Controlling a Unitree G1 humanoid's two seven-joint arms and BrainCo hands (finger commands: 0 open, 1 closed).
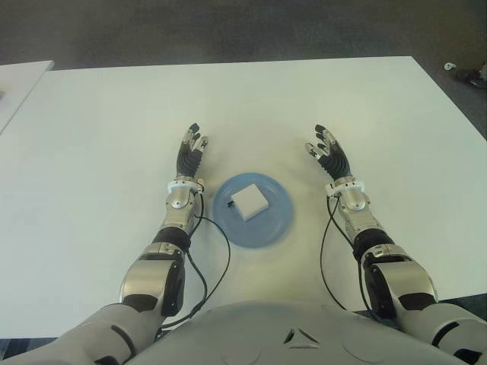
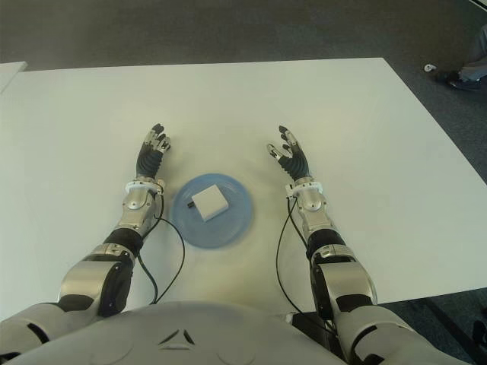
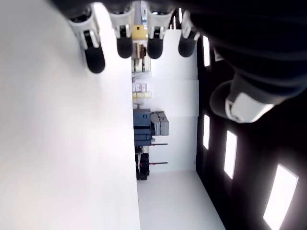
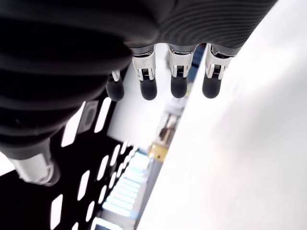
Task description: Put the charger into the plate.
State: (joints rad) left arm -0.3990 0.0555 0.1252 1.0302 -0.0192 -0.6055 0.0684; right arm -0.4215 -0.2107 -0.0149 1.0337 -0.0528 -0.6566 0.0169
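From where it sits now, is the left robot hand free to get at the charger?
Probably yes. The left robot hand is open and empty beside the blue plate, and the charger lies uncovered in it with nothing between them.

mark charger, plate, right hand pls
charger (image 1: 249,201): left eye view, middle of its white top face.
plate (image 1: 278,220): left eye view, bare blue part right of the charger.
right hand (image 1: 329,155): left eye view, on the dark palm, fingers spread and empty.
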